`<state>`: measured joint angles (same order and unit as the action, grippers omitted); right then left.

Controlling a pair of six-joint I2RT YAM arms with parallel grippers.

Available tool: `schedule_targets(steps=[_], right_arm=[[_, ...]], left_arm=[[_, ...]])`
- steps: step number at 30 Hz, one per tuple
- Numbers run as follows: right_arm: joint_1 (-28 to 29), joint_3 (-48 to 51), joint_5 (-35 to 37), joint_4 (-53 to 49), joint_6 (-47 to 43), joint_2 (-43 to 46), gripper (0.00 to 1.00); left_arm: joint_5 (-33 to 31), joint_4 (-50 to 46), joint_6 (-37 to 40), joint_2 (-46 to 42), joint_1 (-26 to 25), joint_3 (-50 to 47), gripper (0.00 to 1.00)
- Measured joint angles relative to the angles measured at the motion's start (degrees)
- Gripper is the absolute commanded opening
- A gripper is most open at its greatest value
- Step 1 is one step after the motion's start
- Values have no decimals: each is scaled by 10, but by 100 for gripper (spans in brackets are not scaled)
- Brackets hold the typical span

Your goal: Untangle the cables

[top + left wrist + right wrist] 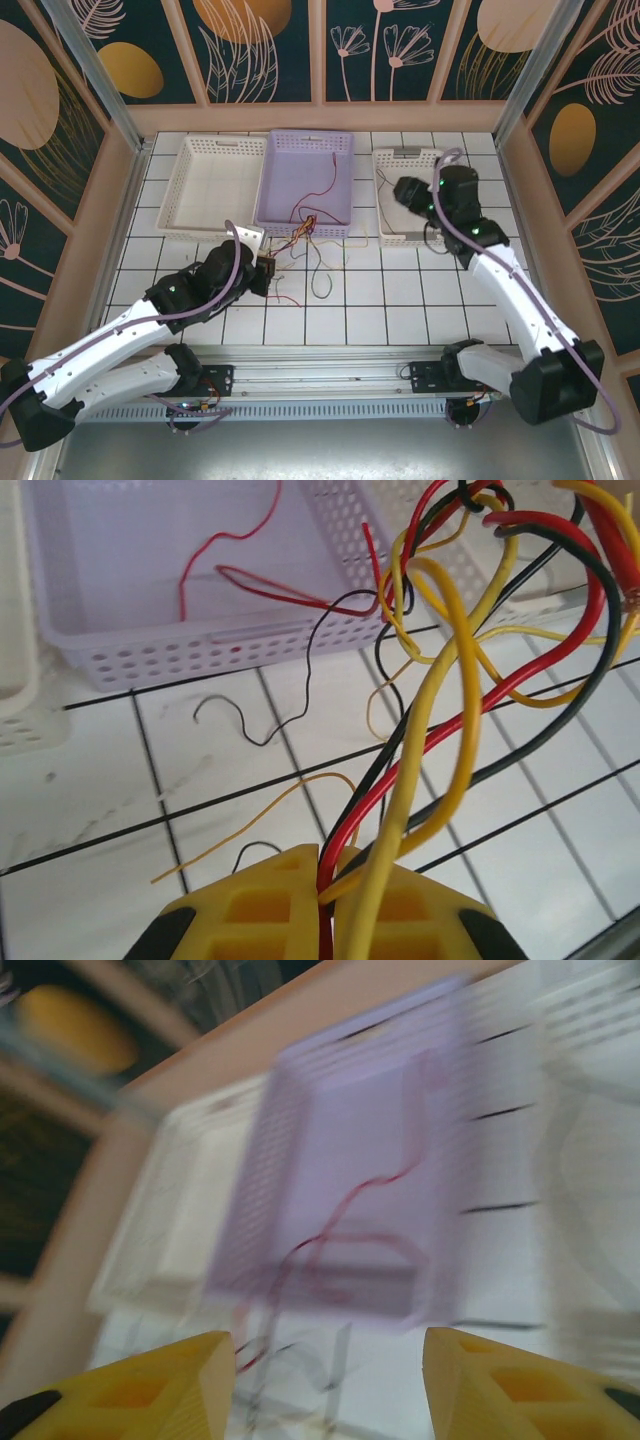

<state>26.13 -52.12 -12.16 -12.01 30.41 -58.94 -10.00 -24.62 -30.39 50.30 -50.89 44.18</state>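
Cables lay in a loose tangle on the white-tiled desk, just in front of the lilac basket. Some strands reached over its near wall, and a thin red strand curved across its floor. A white basket stood touching the lilac one on the left, and a smaller white basket stood near it on the right.

The left gripper hung well above the desk at the near-left edge of the tangle. In the left wrist view its yellow fingers were pressed together, pinching a bundle of thicker red, black and yellow cables. The bundle rose away from the fingers and looped around itself toward the upper right. A thin black wire and a thin orange wire lay flat on the tiles beside the bundle, in front of the lilac basket's perforated wall.

The right gripper hung above the smaller white basket, well apart from the tangle. The right wrist view was blurred, but the right gripper showed its two yellow fingers spread wide with nothing between them. Beyond them lay the lilac basket with the red strand inside.
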Motion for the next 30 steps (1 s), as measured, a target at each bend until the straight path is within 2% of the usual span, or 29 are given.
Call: schedule_targets(steps=[6, 11, 14, 22, 30], right_arm=[[120, 94, -74, 80, 38, 73, 57], [216, 136, -59, 92, 67, 66, 58], [252, 158, -33, 101, 85, 60, 58], [251, 192, 75, 132, 123, 52, 58], [198, 217, 131, 191, 154, 54, 57]], left_arm=[[49, 50, -40, 32, 0, 0, 0], [75, 97, -76, 33, 0, -9, 0], [88, 125, -95, 31, 0, -22, 0], [117, 163, -127, 23, 0, -42, 0], [132, 184, -145, -7, 0, -79, 0]])
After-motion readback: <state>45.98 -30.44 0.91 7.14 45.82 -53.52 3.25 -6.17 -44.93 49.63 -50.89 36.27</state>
